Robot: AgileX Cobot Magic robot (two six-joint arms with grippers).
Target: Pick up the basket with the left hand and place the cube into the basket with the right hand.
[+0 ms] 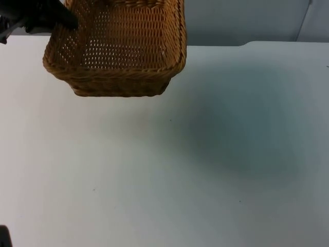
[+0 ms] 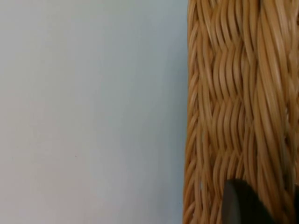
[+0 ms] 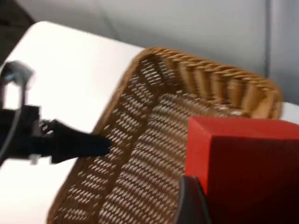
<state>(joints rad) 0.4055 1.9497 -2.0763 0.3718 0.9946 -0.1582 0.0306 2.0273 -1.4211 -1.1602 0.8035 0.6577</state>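
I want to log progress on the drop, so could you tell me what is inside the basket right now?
The basket held by the left gripper shows bare wicker inside. The red cube is in the right gripper, above the basket and not yet in it. The basket's far end is cut off.

My left gripper (image 1: 69,23) grips the basket (image 1: 118,51) by its left rim, lifted above the white table (image 1: 205,170), so that edge is blocked for any entry from that side, while the basket's woven walls stand as a barrier all round and leave the open top as the one way in. From my right wrist I see the red cube (image 3: 243,163) close against my right gripper's fingertip (image 3: 189,203), with the basket's open inside just beyond it and nothing between them. The table in front of the basket lies bare, giving free passage across it.
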